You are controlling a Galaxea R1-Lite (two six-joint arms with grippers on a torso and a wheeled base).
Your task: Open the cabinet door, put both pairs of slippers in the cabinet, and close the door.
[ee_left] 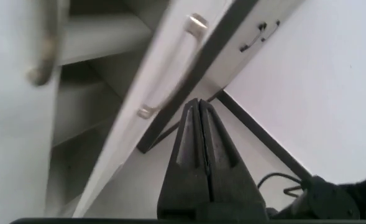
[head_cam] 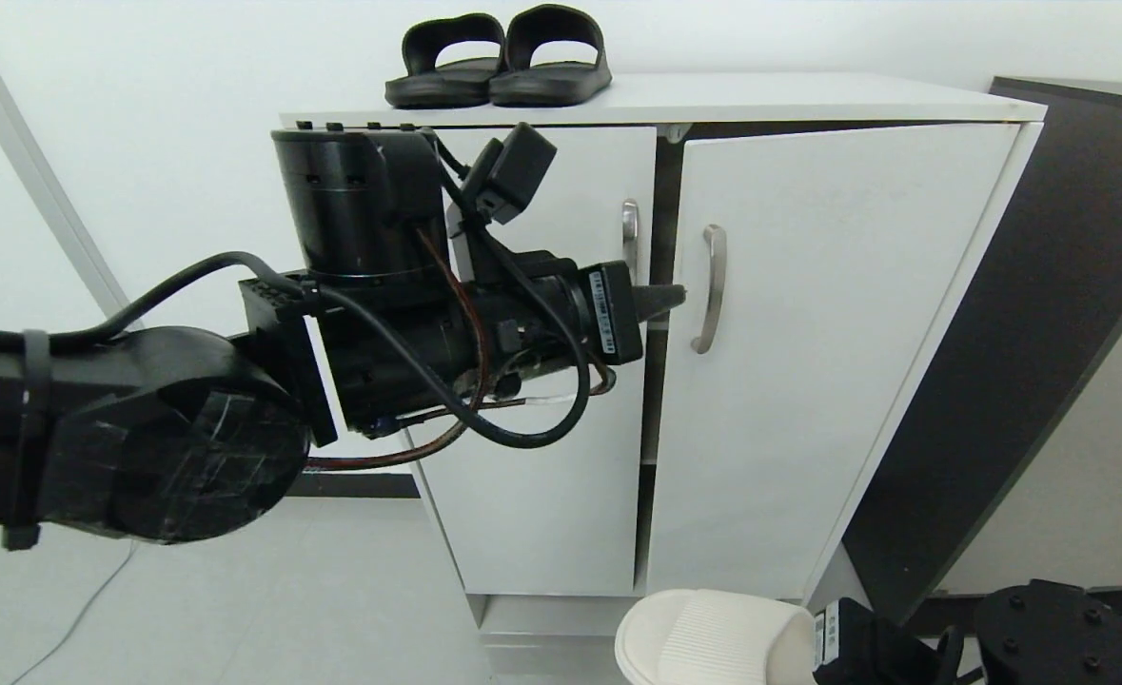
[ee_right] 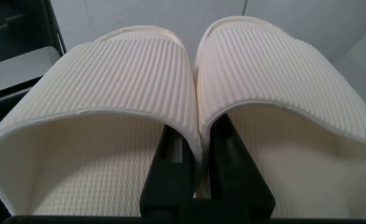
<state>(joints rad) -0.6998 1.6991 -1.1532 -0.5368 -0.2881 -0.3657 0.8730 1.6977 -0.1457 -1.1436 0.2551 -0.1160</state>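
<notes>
Far left is my left arm, stretched across the front of the white cabinet (head_cam: 541,476). My left tool (head_cam: 663,300) (ee_left: 200,107) has its fingers pressed flat together with nothing in them, tip sitting right at the dark gap between the two doors. It's between the left door handle (head_cam: 629,236) and the right door handle (head_cam: 710,288), touching neither as far as I can see. In the left wrist view, shelves show through that gap.

Up on the cabinet top, over the left door, the black slippers (head_cam: 499,62) sit side by side, touching.

Down at the lower right, near me and in front of the right door's bottom edge, are the white slippers (head_cam: 708,636) (ee_right: 133,81). My right tool (ee_right: 199,163) is clamped on them: one finger inside each slipper, pinching the two inner walls together.
</notes>
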